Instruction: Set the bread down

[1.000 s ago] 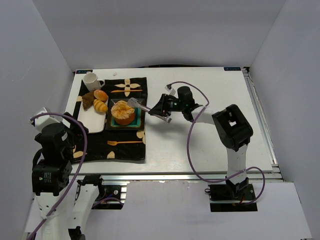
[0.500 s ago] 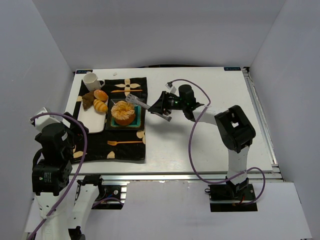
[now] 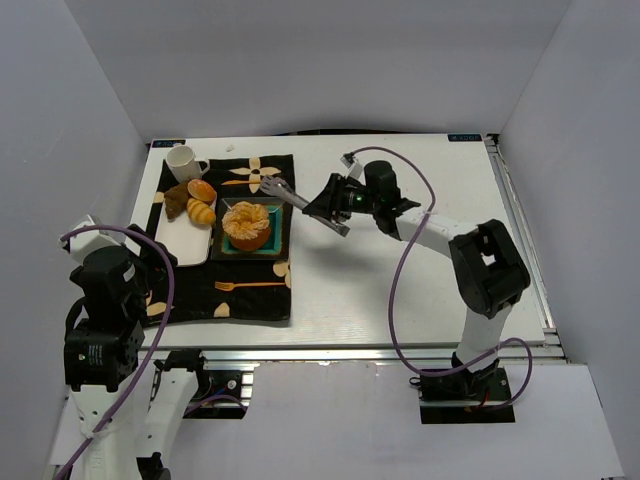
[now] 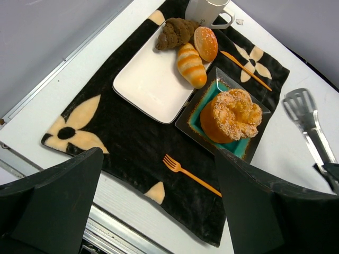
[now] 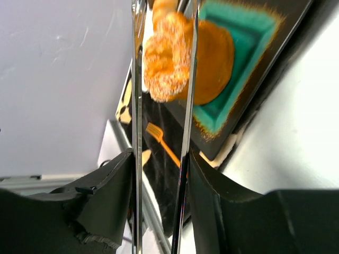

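On the teal dish (image 4: 196, 117), over the black mat (image 4: 132, 143), I see the bread (image 4: 233, 114) resting; my right gripper (image 5: 160, 156) clasps the tongs (image 4: 304, 111), blades parted, near the bread; left gripper (image 4: 159, 177) gapes wide.

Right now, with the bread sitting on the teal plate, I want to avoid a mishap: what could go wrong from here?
The tongs in the right gripper hang open close to the bread; a sideways swing could knock it off the teal plate. The bread covers only part of that plate, so some margin remains.
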